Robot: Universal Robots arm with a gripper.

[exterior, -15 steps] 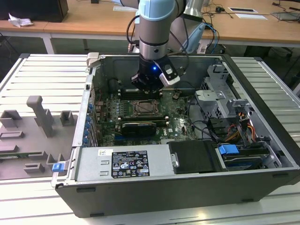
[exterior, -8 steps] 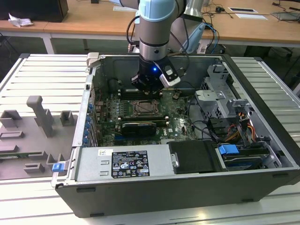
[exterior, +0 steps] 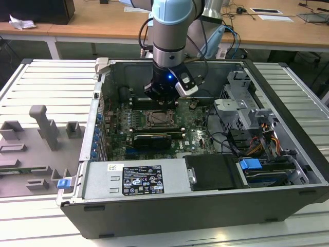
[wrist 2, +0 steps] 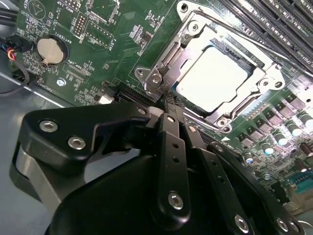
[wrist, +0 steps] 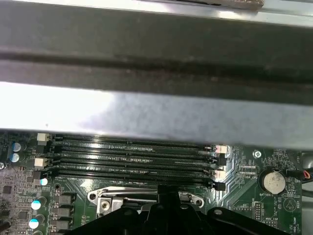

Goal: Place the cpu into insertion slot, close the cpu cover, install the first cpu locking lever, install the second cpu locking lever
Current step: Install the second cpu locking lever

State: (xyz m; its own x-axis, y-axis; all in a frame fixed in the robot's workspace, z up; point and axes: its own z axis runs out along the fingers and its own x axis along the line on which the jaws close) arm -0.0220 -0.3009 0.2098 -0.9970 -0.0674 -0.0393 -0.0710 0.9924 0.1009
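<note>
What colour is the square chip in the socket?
Pale silvery-white, the cpu, best seen in the second wrist view.

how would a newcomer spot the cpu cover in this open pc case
Find the green motherboard inside the case, next to the long black memory slots. The cpu cover is the silver metal frame there; unlike its neighbours, it has a square window showing the pale cpu.

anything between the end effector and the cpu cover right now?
Nothing visible. In the second wrist view the end effector sits at the edge of the cpu cover, which lies closed over the cpu. No cable or part lies in between.
</note>
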